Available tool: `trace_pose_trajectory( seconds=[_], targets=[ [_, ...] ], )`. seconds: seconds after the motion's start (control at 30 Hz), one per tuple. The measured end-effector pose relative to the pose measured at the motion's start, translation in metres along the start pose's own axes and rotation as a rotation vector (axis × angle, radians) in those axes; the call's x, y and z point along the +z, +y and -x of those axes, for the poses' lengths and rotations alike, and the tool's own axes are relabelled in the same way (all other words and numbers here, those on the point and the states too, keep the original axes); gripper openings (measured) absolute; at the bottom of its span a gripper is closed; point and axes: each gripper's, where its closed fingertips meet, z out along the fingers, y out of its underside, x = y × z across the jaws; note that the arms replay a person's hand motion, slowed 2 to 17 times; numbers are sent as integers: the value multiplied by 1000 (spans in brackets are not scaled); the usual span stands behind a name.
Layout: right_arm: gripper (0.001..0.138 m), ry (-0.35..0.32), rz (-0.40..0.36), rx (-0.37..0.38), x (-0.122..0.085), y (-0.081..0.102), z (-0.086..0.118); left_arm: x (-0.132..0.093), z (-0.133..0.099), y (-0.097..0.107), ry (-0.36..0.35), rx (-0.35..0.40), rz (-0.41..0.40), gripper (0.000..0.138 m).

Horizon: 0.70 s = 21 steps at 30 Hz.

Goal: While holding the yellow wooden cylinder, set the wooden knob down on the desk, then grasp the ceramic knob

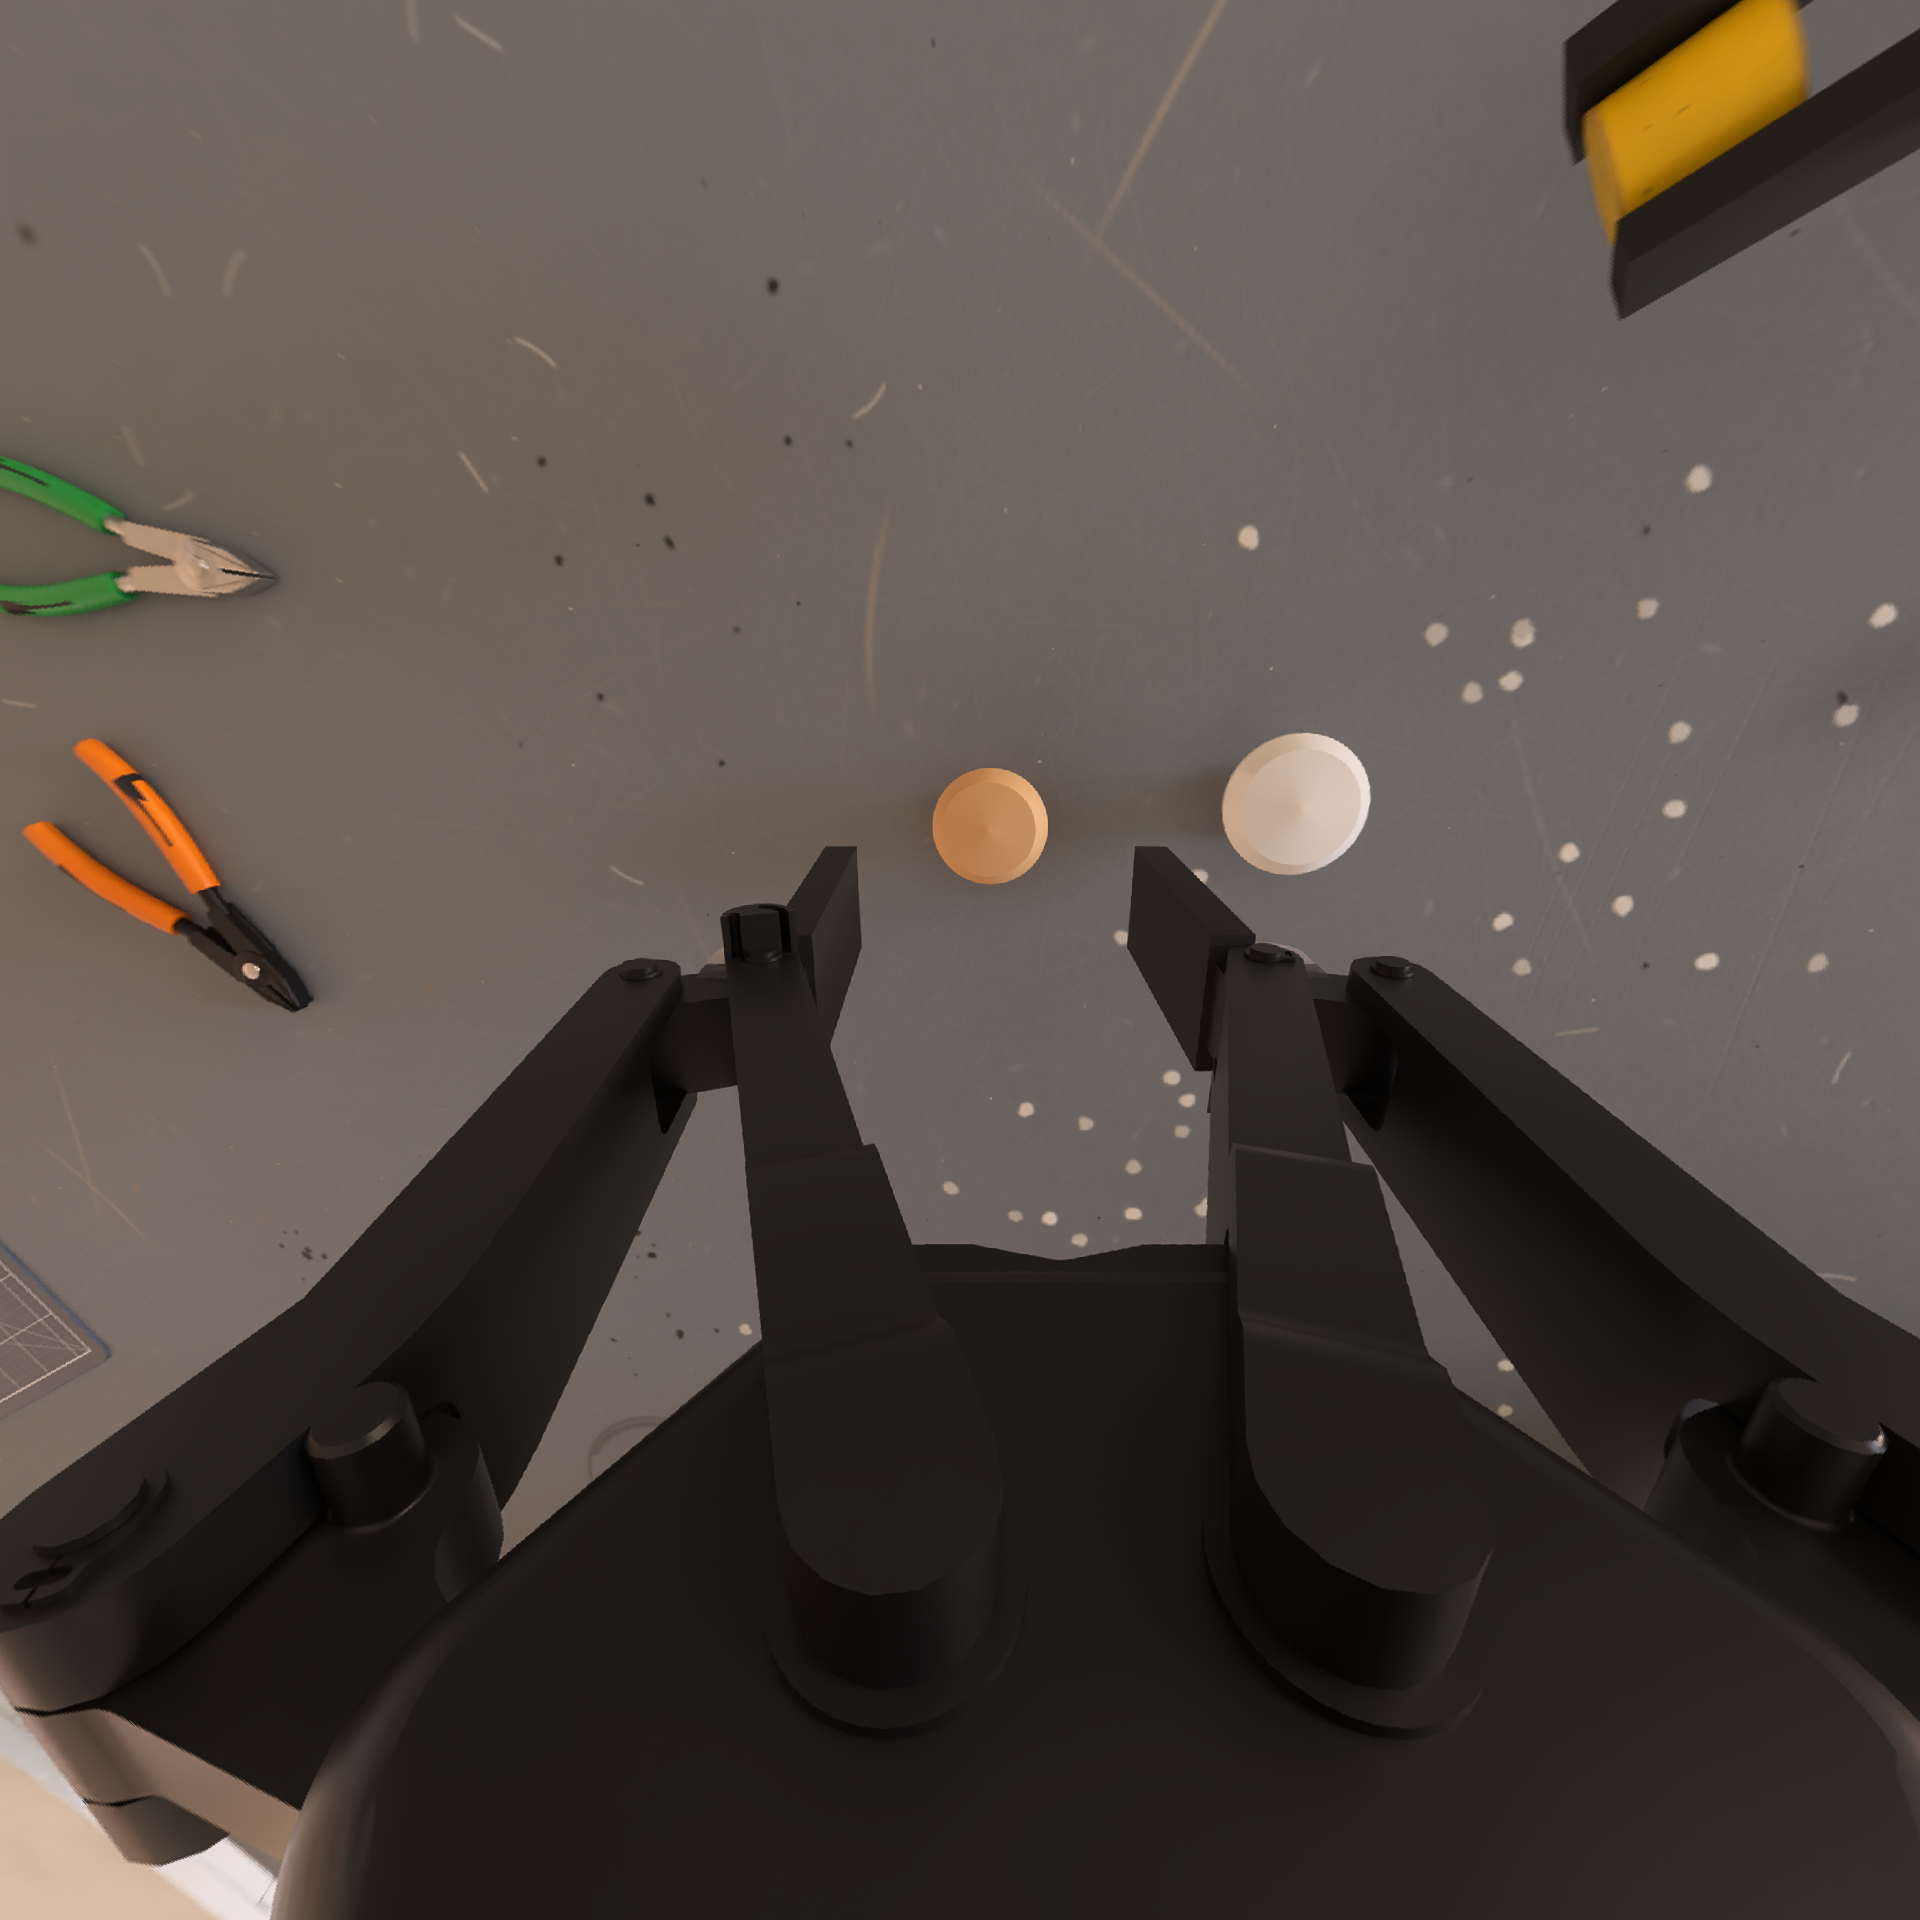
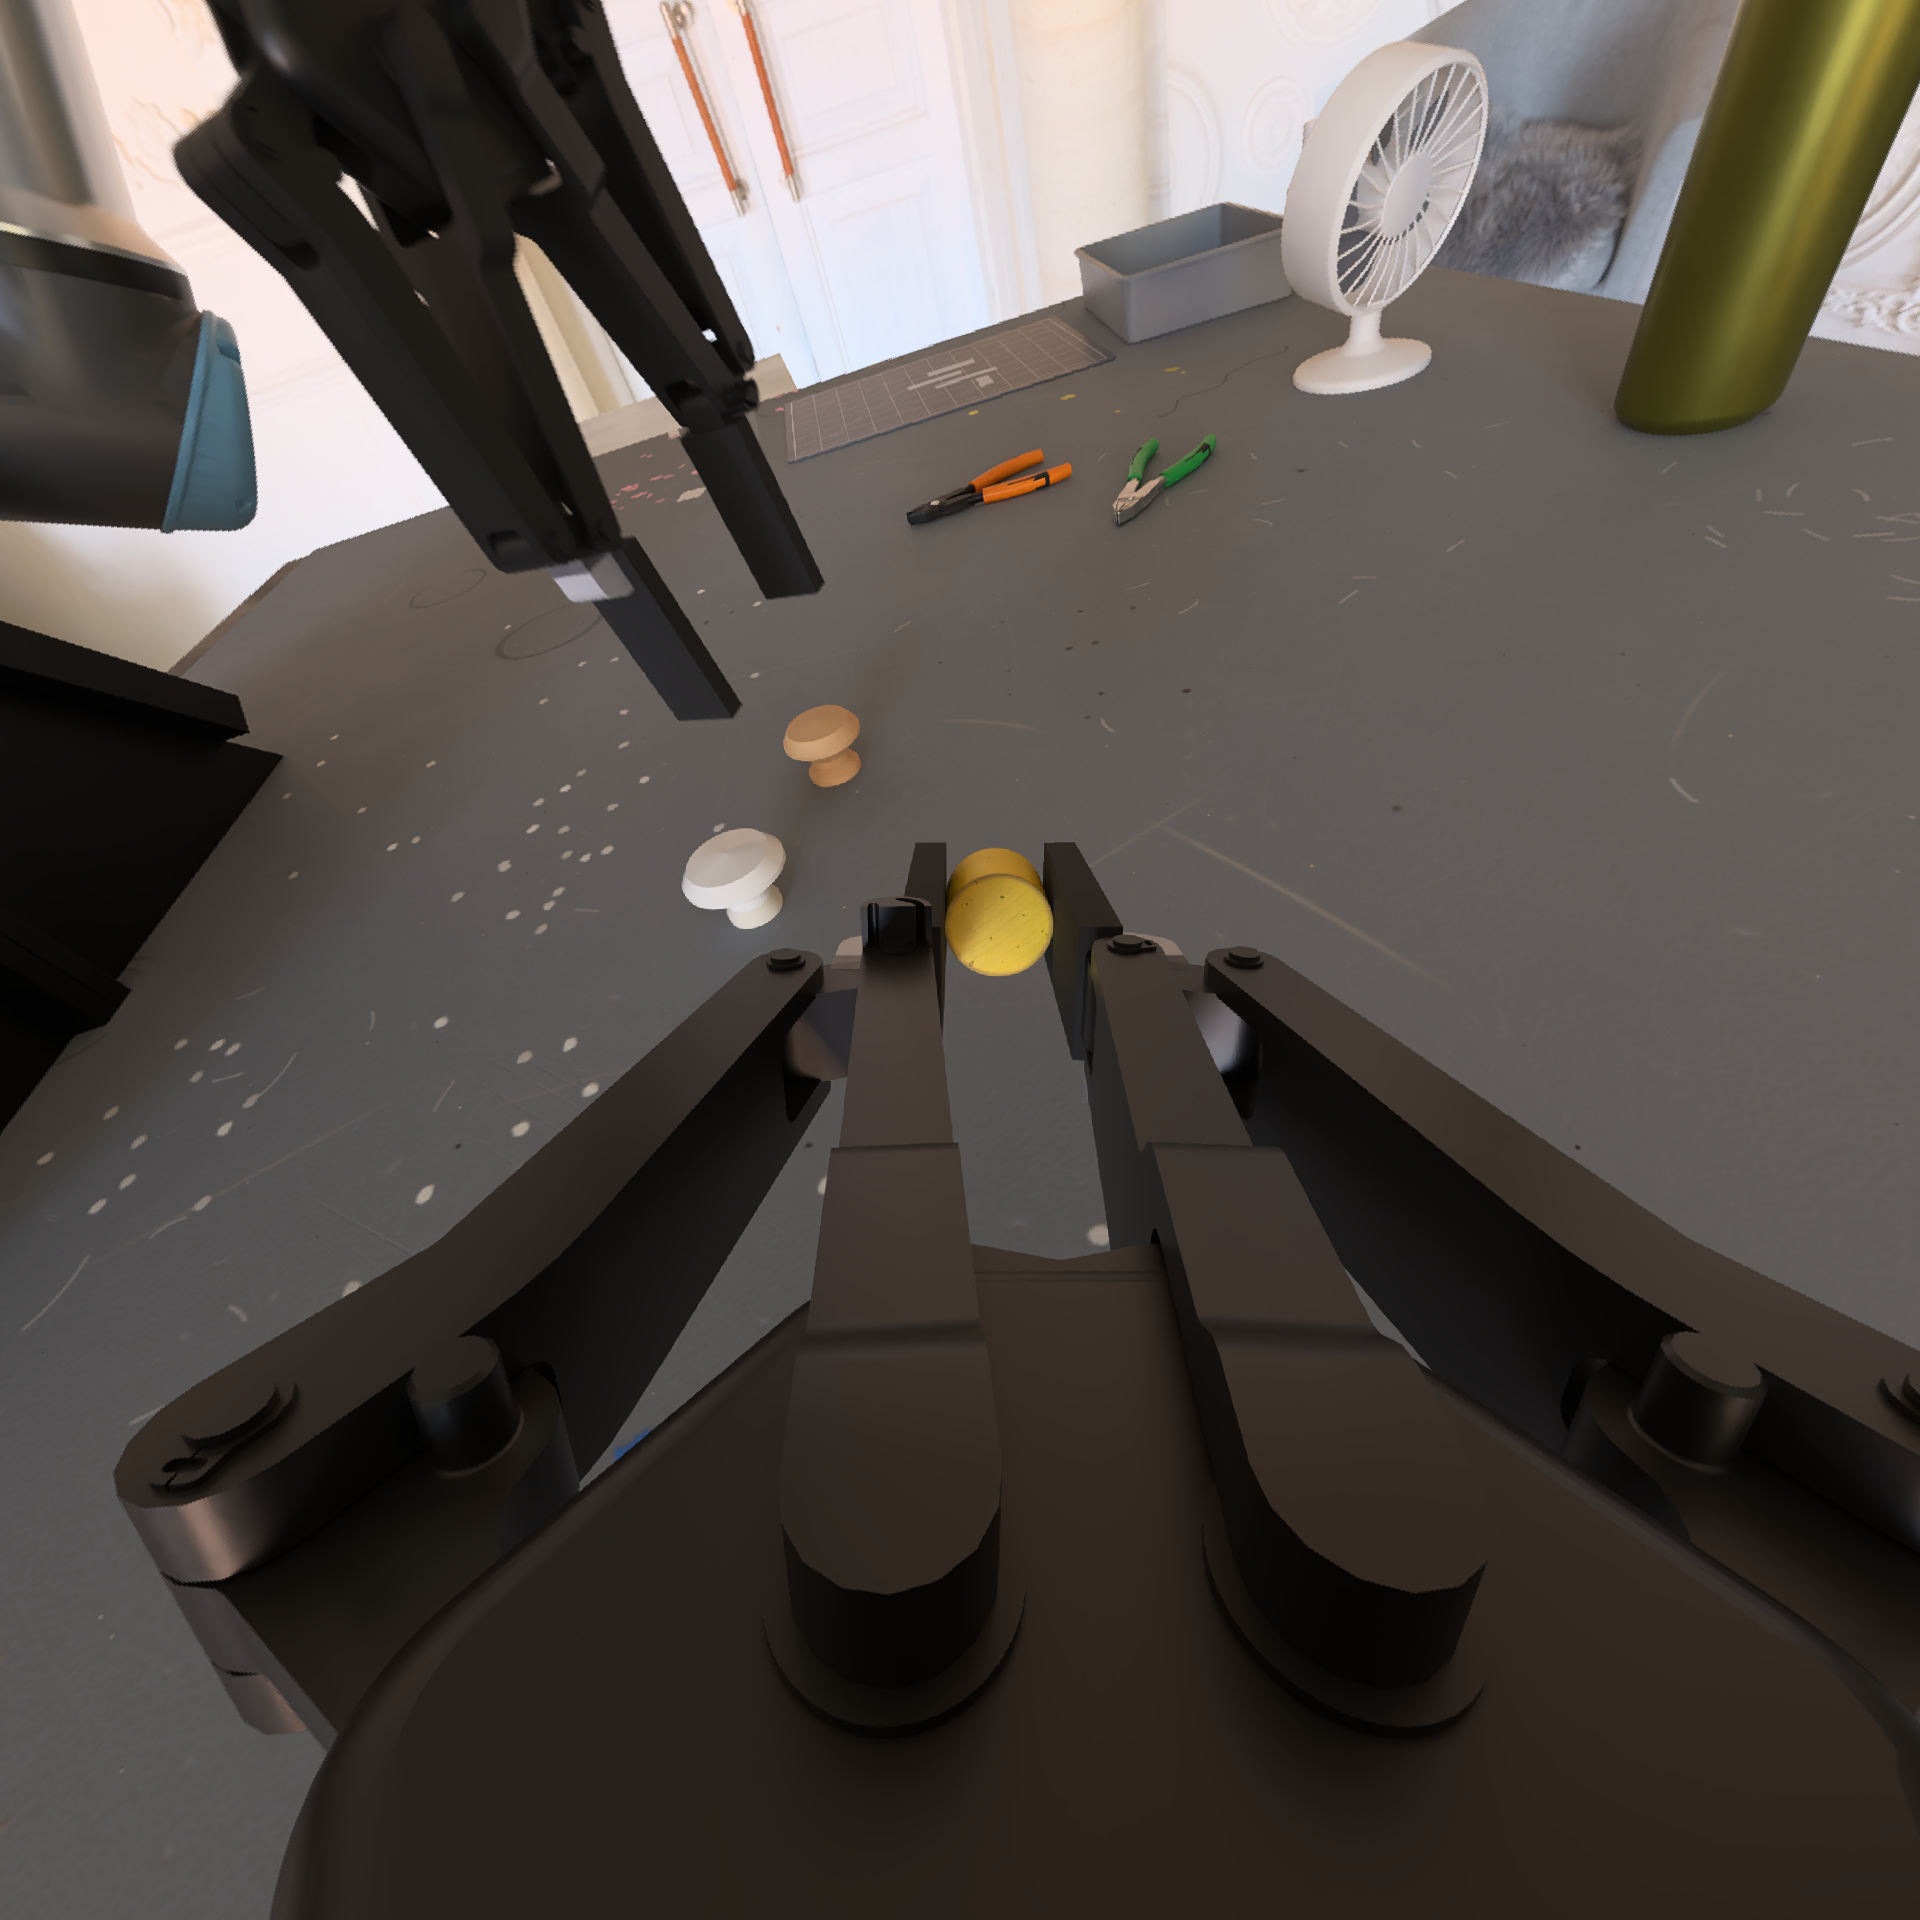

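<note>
The tan wooden knob (image 1: pixel 989 826) stands on the grey desk (image 1: pixel 727 364), seen from above. The white ceramic knob (image 1: pixel 1295 802) stands just to its right. My left gripper (image 1: pixel 995 868) is open and empty, raised above the wooden knob. In the right wrist view the left gripper (image 2: pixel 743 655) hangs above the wooden knob (image 2: pixel 823 744), with the ceramic knob (image 2: pixel 736 875) nearer. My right gripper (image 2: pixel 995 868) is shut on the yellow wooden cylinder (image 2: pixel 997 920), held above the desk. The cylinder also shows in the left wrist view (image 1: pixel 1688 114), between the right gripper's fingers.
Green-handled pliers (image 1: pixel 125 551) and orange-handled pliers (image 1: pixel 171 873) lie at the left. In the right wrist view a cutting mat (image 2: pixel 940 400), a grey bin (image 2: pixel 1179 270), a white fan (image 2: pixel 1377 208) and an olive-green cylinder (image 2: pixel 1766 229) stand at the far side. A black block (image 2: pixel 94 831) sits left.
</note>
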Motion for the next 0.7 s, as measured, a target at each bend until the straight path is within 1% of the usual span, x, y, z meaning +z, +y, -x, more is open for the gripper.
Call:
trace_pose_trajectory(
  seconds=[0.2,0.37,0.57,0.7],
  targets=[
    [25,-1,-1,2,0,0,0,-24,-1,7,-15,-17,-157,69],
    [25,0,1,1,0,0,0,-35,-6,10,-8,-9,-276,64],
    [25,2,5,-1,1,0,0,-34,-22,6,15,44,-396,60],
    [25,4,7,-3,1,1,0,-26,-37,1,42,89,-436,61]
  ],
)
